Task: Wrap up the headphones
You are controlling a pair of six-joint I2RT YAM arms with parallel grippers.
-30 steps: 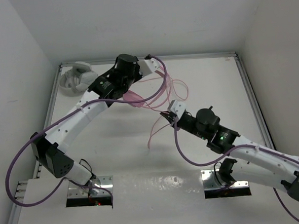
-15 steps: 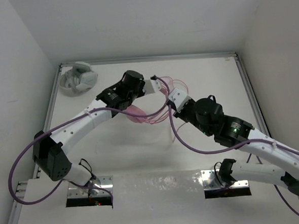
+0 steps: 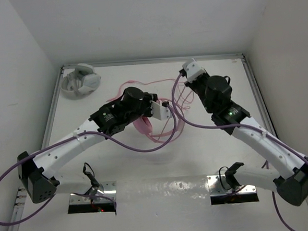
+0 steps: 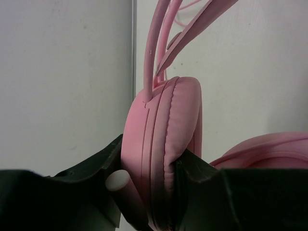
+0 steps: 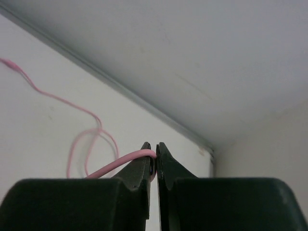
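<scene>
From above, the left gripper (image 3: 164,110) holds the pink headphones (image 3: 142,126), which hang just beside and under its claw over the table (image 3: 120,164). Their thin cable (image 3: 125,86) loops around that claw and runs up to the right gripper (image 3: 181,72) near the far rail. Grey-white headphones (image 3: 80,80) lie well apart, far to the left claw's left.

At the left wrist, the left gripper (image 4: 151,154) is clamped on one padded earcup (image 4: 166,139), with the headband (image 4: 192,29) rising beyond the fingertips and the second earcup (image 4: 269,149) just to the right.

At the right wrist, the right gripper (image 5: 154,149) pinches the cable (image 5: 127,160) at its tips; the slack curls away to the left.
</scene>
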